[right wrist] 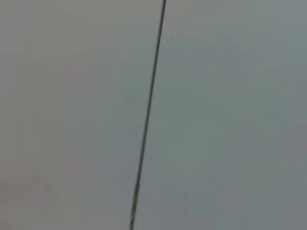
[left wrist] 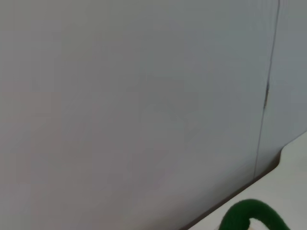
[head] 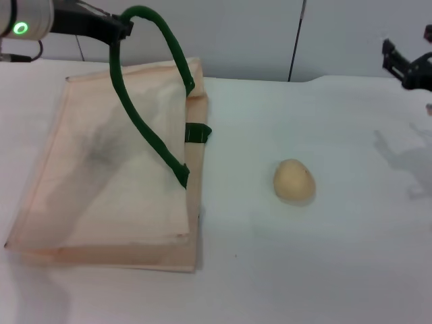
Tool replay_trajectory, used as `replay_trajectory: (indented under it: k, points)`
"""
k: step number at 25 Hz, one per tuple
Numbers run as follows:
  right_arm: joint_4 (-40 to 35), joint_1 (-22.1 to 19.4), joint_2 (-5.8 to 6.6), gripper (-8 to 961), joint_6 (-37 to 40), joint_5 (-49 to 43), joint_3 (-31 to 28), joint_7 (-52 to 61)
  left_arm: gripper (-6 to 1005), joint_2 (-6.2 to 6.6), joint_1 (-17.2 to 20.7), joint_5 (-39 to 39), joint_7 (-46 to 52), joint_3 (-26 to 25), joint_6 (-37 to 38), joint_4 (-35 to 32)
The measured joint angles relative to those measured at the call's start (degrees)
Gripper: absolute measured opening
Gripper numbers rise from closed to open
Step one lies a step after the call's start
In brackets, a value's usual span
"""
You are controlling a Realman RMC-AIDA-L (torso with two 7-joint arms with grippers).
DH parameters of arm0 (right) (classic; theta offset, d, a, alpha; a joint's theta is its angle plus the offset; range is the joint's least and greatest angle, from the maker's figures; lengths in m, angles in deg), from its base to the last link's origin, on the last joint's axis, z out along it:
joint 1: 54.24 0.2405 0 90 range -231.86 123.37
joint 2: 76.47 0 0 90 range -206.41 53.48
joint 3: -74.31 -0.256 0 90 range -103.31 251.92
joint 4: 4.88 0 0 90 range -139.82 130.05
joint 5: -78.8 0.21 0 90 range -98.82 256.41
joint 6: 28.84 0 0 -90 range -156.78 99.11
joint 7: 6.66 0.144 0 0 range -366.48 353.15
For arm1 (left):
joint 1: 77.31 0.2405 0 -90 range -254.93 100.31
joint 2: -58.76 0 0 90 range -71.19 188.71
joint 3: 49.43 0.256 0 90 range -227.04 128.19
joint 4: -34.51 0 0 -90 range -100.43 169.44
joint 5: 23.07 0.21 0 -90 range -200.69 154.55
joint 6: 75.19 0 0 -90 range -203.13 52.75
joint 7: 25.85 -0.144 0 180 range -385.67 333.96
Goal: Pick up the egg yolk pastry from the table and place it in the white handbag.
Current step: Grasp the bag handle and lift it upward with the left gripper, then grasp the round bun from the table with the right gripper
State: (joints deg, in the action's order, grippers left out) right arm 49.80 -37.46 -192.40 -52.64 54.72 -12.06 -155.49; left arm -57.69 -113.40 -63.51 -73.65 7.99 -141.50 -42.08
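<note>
The white handbag point(head: 115, 182) lies flat on the left of the table, pale cream-pink and translucent. My left gripper point(head: 121, 28) is at the far left, shut on one dark green handle point(head: 145, 128) and holding it up in an arch above the bag. A piece of that handle shows in the left wrist view point(left wrist: 252, 215). The second green handle point(head: 197, 133) lies at the bag's right edge. The egg yolk pastry point(head: 293, 180), a small pale yellow lump, sits on the table to the right of the bag. My right gripper point(head: 407, 65) is open and empty, raised at the far right.
The white table point(head: 324, 270) runs to a pale wall point(head: 256, 34) at the back, with a dark vertical seam in it. The right wrist view shows only the wall and the seam point(right wrist: 146, 120).
</note>
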Motion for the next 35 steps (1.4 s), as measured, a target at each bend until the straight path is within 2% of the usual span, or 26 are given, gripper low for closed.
replay_trajectory:
  k: [4, 12, 20, 27, 35]
  points:
    - [3.5, -3.3, 0.06, 768, 1.2, -0.1, 3.3, 0.5, 123, -0.05, 1.1, -0.3, 0.1, 0.1, -0.9, -2.6]
    - [17.2, -10.7, 0.70, 775, 11.7, -2.9, 13.5, 3.3, 122, -0.06, 2.8, -1.7, 0.3, 0.1, -3.2, -8.5]
    - [19.0, -10.4, 1.76, 780, 14.9, -3.0, 21.2, 6.0, 122, 0.00, 4.6, -5.1, 0.5, 0.0, -5.1, -14.9]
    - [20.4, -10.2, 4.66, 781, 16.0, -3.0, 26.1, 11.8, 122, 0.03, 5.3, -5.4, 0.8, -0.4, -6.5, -17.8]
    - [17.7, -9.6, 4.87, 783, 16.9, -2.9, 27.5, 13.4, 122, 0.00, 5.3, -5.8, 0.8, -0.2, -6.6, -19.4]
